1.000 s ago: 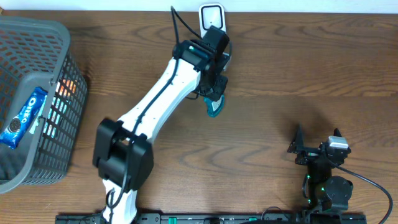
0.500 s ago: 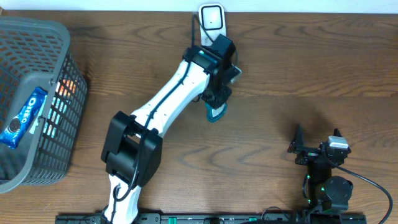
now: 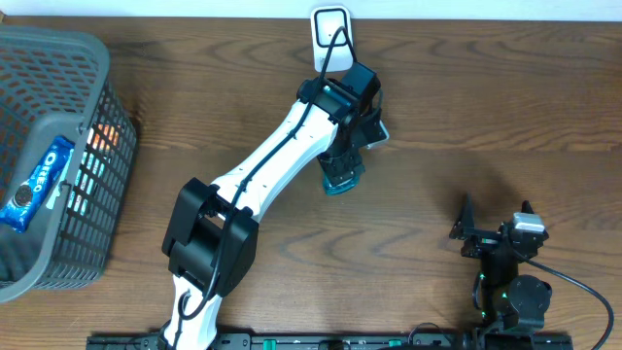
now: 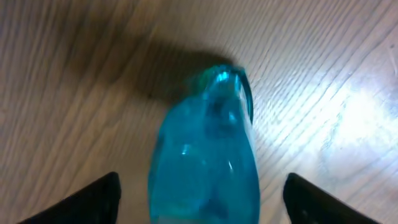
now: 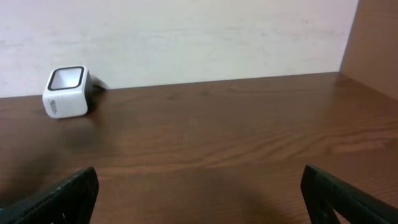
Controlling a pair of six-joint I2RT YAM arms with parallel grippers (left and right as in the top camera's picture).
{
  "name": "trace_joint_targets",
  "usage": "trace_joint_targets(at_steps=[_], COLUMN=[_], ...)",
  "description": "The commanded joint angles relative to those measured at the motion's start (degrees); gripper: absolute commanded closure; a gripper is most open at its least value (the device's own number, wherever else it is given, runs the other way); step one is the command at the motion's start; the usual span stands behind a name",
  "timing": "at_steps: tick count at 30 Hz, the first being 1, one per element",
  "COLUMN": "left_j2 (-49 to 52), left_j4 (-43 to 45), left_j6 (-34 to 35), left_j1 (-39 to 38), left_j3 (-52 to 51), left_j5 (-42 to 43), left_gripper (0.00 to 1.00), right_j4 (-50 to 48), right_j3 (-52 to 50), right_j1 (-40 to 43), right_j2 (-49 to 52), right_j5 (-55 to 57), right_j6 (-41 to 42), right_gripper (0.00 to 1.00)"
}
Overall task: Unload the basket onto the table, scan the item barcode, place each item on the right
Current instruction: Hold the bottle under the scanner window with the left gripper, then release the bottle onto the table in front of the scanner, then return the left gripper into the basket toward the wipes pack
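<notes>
The item, a translucent teal-blue bottle [image 4: 205, 155], stands on the wooden table with its narrow end pointing away from the left wrist camera. My left gripper [image 4: 202, 199] is open around it, and each dark finger [image 4: 102, 196] stands clear of the bottle's sides. From overhead the bottle [image 3: 340, 182] pokes out below the left gripper [image 3: 343, 165], a short way in front of the white scanner [image 3: 330, 27] at the table's back edge. My right gripper [image 3: 464, 231] rests open at the front right with nothing between its fingers. Its wrist view shows the scanner [image 5: 65, 92] far to the left.
A grey mesh basket [image 3: 102, 73] stands at the left edge, holding a blue Oreo pack [image 3: 37, 183] and other packets. A black cable runs along the left arm. A pale wall bounds the table's back edge.
My left gripper has opened and let go of the teal bottle. The arm has also shifted a little to the right. The right arm has not moved.
</notes>
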State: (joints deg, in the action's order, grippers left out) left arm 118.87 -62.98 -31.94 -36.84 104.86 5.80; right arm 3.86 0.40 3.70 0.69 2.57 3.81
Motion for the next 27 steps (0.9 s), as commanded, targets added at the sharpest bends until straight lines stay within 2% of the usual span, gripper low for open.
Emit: trace_joint_targets(at_steps=[1, 9, 11, 12, 13, 15, 17, 19, 22, 27], left_j2=[-4.76, -17.70, -21.31, -25.07, -26.80, -30.51, -33.79, -36.04, -38.69, -37.11], left_j4=[-2.19, -2.82, -2.05, -0.79, -0.26, 0.55, 0.85, 1.18, 2.25, 0.55], left_j6=[0.33, 6.67, 11.26, 17.68, 21.24, 30.27, 39.10, 43.52, 47.84, 59.17], left_j1=[-0.68, -1.77, -0.66, 1.95, 3.87, 10.14, 18.80, 27.12, 43.74, 64.30], left_j3=[3.10, 4.90, 4.90, 4.90, 4.90, 4.90, 4.90, 4.90, 4.90, 4.90], left_j5=[-1.33, -2.78, -7.98, -14.71, -17.51, -20.87, -20.55, -17.11, -8.66, -7.56], left_gripper=[0.01, 0.02, 0.02, 0.02, 0.02, 0.02, 0.02, 0.02, 0.02, 0.02], right_j4=[0.20, 0.20, 0.20, 0.20, 0.20, 0.20, 0.20, 0.20, 0.20, 0.20], right_j3=[-0.09, -0.09, -0.09, -0.09, -0.09, -0.09, -0.09, -0.09, -0.09, -0.09], right_j1=[0.39, 0.39, 0.39, 0.39, 0.39, 0.39, 0.39, 0.39, 0.39, 0.39], right_j2=[-0.35, -0.35, -0.35, -0.35, -0.35, -0.35, -0.35, -0.35, -0.35, -0.35], right_j5=[0.52, 0.52, 0.52, 0.52, 0.50, 0.52, 0.50, 0.50, 0.52, 0.52], right_j6=[-0.70, -0.70, -0.70, -0.70, -0.70, -0.70, -0.70, -0.70, -0.70, -0.70], right_gripper=[0.01, 0.01, 0.01, 0.01, 0.01, 0.01, 0.01, 0.01, 0.01, 0.01])
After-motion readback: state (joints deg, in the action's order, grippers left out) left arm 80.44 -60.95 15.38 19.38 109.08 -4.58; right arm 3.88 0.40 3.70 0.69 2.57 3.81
